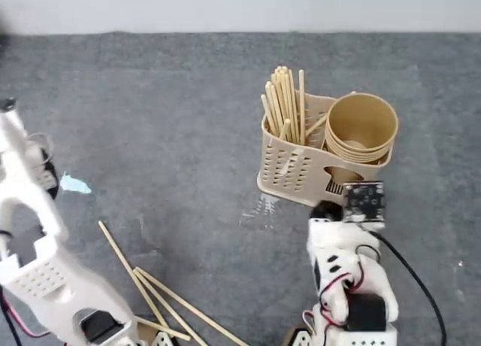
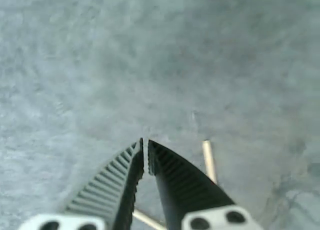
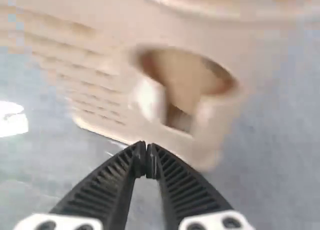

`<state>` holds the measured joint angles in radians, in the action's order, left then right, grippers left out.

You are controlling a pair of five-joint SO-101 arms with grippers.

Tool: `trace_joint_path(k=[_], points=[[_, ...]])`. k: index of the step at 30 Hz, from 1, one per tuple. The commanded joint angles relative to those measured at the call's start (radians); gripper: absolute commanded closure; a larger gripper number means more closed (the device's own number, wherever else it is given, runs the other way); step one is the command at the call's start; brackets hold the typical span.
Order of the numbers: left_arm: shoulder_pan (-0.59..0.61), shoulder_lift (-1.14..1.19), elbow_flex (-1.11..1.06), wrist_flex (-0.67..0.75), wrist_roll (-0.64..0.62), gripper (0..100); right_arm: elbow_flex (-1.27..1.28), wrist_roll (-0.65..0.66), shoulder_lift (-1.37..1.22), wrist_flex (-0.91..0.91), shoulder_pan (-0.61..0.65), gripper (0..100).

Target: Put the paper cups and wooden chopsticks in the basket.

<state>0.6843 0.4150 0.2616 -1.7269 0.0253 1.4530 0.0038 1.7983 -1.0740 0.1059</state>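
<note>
The left gripper [image 2: 145, 149] and right gripper [image 3: 146, 157] are closed, empty. Chopsticks [image 1: 158, 285] at the worktop's front edge look light, stiff, slippery; pinch mid-length.

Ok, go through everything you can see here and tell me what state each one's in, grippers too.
Basket: upright on the table.
Paper cups: stacked, upright in the basket, open end up.
Chopsticks in the basket: standing on end, bunched beside the cups.
Loose chopsticks: lying flat on the table, not yet in the basket.
Left gripper: shut, empty.
Right gripper: shut, empty.
</note>
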Motion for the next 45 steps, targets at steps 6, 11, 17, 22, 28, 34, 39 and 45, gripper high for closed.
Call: trace_joint_path(k=[6, 11, 17, 22, 28, 34, 39, 45], points=[[0.114, -0.078, -0.062, 0.015, 0.098, 99, -0.224, 0.011, -0.027, -0.018, 0.280, 99.1], [0.153, -0.077, -0.064, 0.051, 0.098, 99, -0.319, 0.003, -0.246, -0.045, 0.426, 99.1], [0.169, -0.077, -0.101, 0.054, 0.098, 99, -0.367, 0.003, -0.479, -0.041, 0.610, 99.1], [0.190, -0.077, -0.122, 0.054, 0.098, 99, -0.364, 0.000, -0.575, -0.016, 0.762, 99.1], [0.261, -0.077, -0.124, 0.135, 0.092, 99, -0.362, -0.068, -0.688, 0.074, 0.881, 99.1], [0.316, -0.077, -0.124, 0.152, 0.092, 99, -0.311, -0.095, -0.819, 0.234, 1.006, 99.1], [0.377, -0.077, -0.124, 0.181, 0.092, 99, -0.173, -0.161, -0.855, 0.440, 1.138, 99.1], [0.404, -0.020, -0.117, 0.187, 0.095, 99, -0.075, -0.233, -0.855, 0.588, 1.276, 99.0]])
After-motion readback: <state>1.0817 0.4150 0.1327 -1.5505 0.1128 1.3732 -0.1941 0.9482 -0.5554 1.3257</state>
